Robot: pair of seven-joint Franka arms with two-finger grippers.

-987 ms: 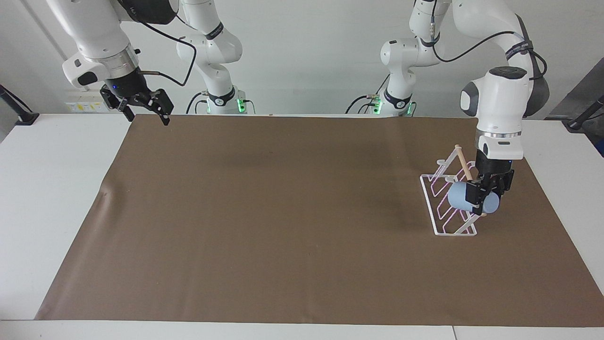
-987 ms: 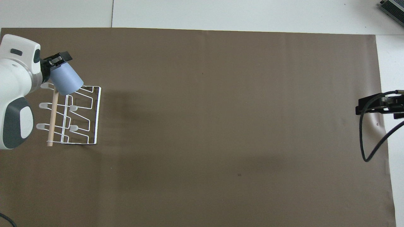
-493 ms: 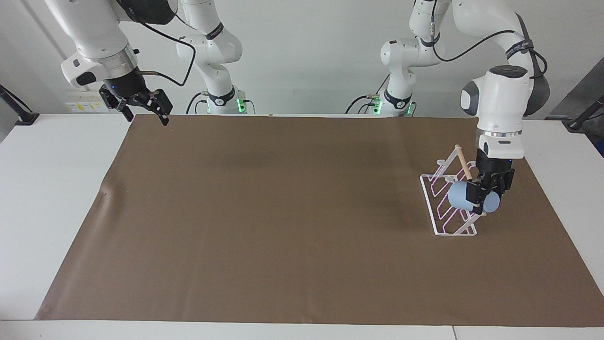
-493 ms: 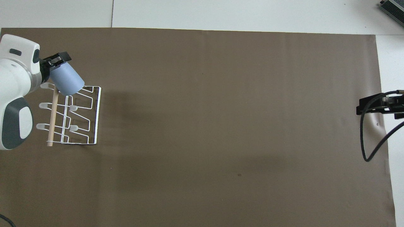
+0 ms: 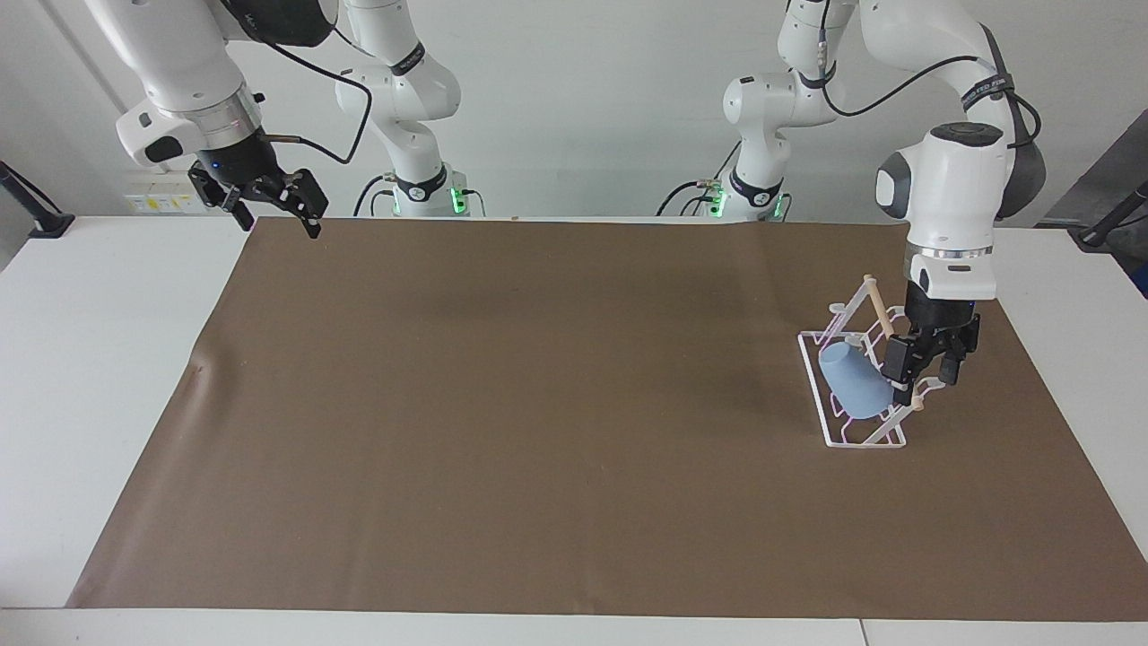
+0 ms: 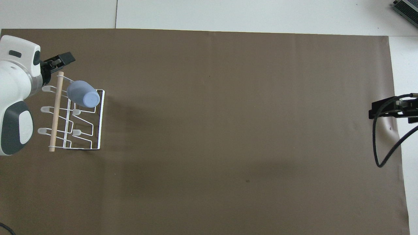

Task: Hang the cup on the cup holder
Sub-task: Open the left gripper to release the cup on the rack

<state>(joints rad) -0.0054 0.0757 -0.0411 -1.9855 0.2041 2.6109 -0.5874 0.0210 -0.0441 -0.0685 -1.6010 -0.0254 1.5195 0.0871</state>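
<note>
Cup (image 5: 854, 388) (image 6: 83, 94): light blue, upside down and tilted on a prong of the cup holder (image 5: 852, 381) (image 6: 73, 114), at the rack's end farthest from the robots, base pointing up and outward.

Cup holder: white wire rack with wooden rod, on the brown mat (image 5: 538, 404) toward the left arm's end.

Left gripper (image 5: 928, 363) (image 6: 58, 62): wrist pointing down at a slant beside the rod, fingers apart, clear of the cup.

Right gripper (image 5: 269, 202) (image 6: 392, 109): waits raised over the mat's side edge, fingers apart.
</note>
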